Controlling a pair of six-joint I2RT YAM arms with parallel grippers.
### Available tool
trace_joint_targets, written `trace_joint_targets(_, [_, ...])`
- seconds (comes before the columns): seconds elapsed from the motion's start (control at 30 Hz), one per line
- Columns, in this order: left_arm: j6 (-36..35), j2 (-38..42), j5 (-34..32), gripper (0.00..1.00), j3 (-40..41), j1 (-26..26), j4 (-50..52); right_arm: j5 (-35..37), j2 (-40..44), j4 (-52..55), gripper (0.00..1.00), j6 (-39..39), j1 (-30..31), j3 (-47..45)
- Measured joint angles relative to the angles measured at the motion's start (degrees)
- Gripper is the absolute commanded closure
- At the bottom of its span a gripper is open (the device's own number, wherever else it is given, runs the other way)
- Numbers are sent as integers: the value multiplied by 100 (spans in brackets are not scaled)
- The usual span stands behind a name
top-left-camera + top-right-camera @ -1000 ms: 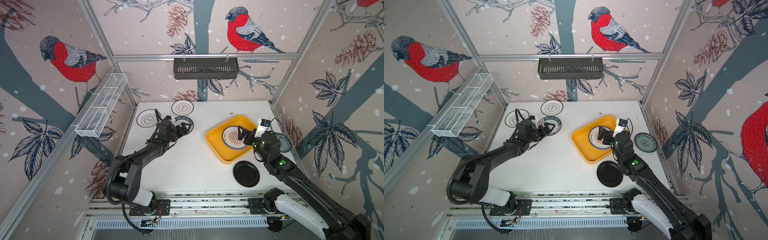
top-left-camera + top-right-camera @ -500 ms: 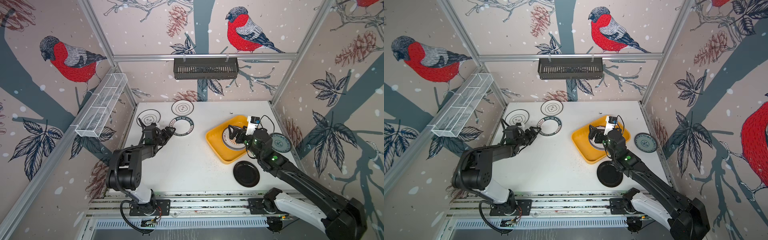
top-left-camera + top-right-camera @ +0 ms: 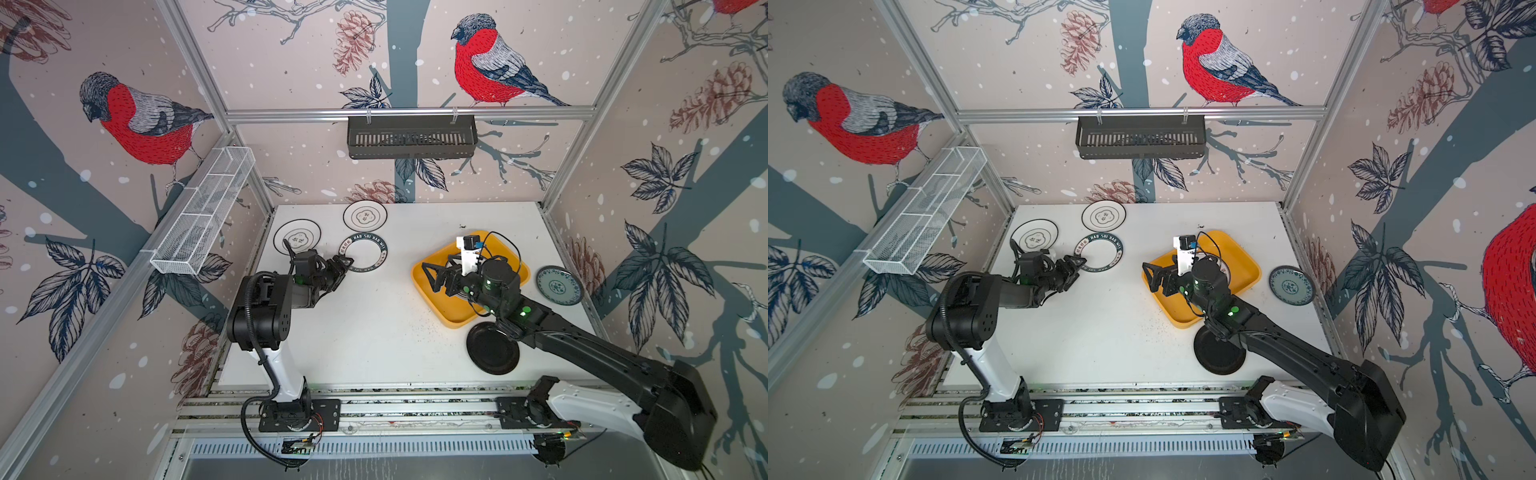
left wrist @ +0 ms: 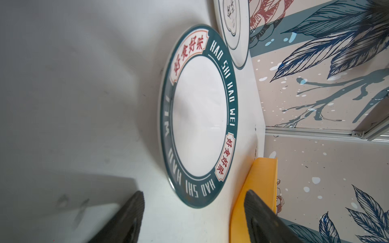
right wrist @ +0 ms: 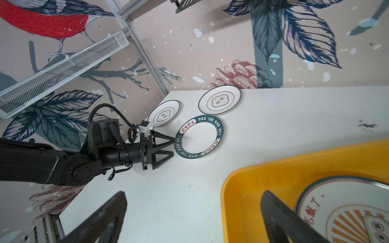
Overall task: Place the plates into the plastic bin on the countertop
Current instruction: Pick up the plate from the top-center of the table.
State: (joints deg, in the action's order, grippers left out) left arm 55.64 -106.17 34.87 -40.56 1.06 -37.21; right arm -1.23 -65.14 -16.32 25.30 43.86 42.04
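1. Now, left gripper [image 3: 347, 266] spread, tips at the near rim of the lettered plate [image 3: 363, 254], flat on the table [image 3: 374, 332] straight ahead
2. Right gripper [image 3: 430, 278] wide apart over the bin [image 3: 440, 307] edge, farther off

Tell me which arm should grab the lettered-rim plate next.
Left. The left gripper sits open right at the edge of the lettered-rim plate, while the right gripper hangs open farther off, at the yellow bin.
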Motion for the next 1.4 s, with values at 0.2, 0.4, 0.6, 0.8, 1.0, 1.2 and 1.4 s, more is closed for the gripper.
trace_joint_targets(0.2, [264,-345,87,38,-103,0,-466,-483,-448,-212,0,-168,275,308])
trace_joint_targets(0.4, [511,-592,94,50,-166,0,-767,-741,-629,-219,0,-282,424,509])
trace_joint_targets(0.6, [713,-774,85,65,-179,2,-927,-734,-629,-173,0,-315,448,560])
trace_joint_targets(0.8, [920,-859,59,73,-179,2,-1034,-651,-629,-127,0,-321,457,584])
trace_joint_targets(1.0, [1261,-953,-39,82,-83,2,-1285,-514,-575,-111,0,-313,457,546])
trace_joint_targets(1.2, [1585,-984,-105,95,-15,-28,-1508,-315,-472,-109,0,-299,457,501])
trace_joint_targets(1.4, [1696,-942,-203,100,85,-50,-1624,-136,-367,-105,0,-291,457,426])
